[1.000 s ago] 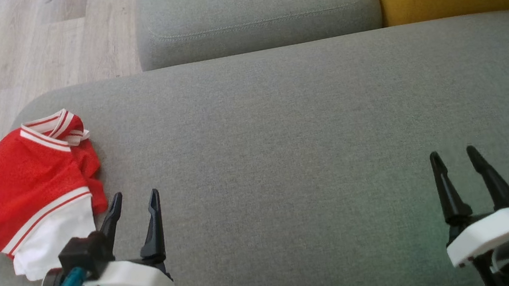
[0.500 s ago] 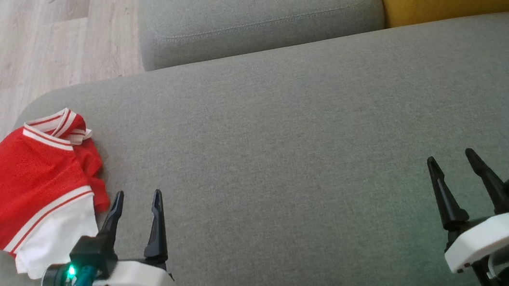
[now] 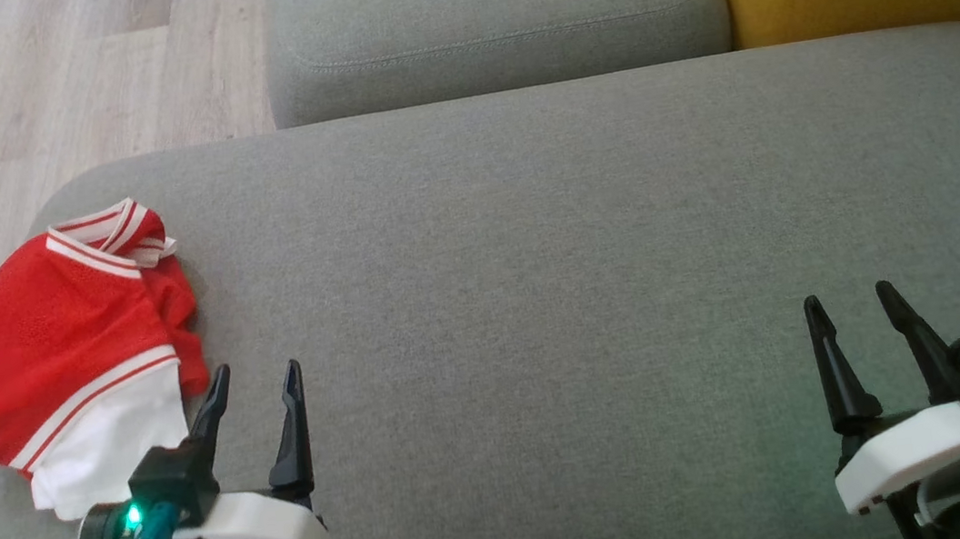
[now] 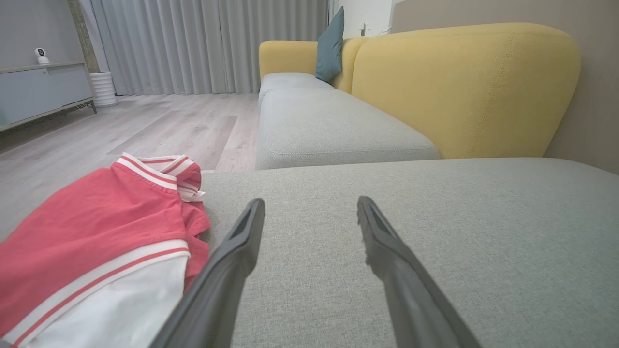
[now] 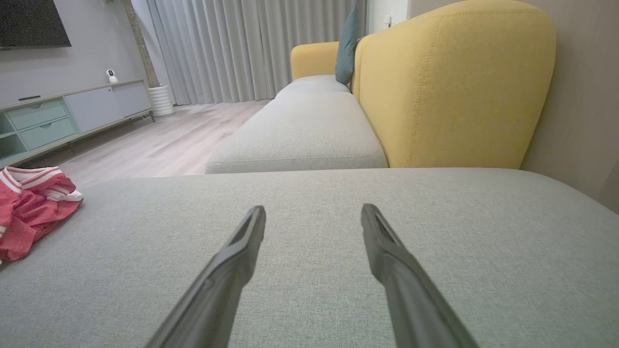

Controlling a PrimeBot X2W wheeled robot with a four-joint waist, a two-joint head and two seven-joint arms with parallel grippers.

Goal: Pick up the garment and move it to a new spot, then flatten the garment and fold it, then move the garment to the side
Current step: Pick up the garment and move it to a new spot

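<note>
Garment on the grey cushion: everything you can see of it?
The garment is red, mesh-looking fabric with red-and-white striped trim and a white panel at its near end. It lies bunched and unflattened at the left edge of the grey cushion. The open left claw sits just right of it, not gripping.

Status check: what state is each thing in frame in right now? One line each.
garment: loosely bunched, not flat, lying at the left end of the cushion, not gripped
left claw: open, empty, just right of the garment
right claw: open, empty, above bare cushion
cushion: bare across its middle and right
</note>
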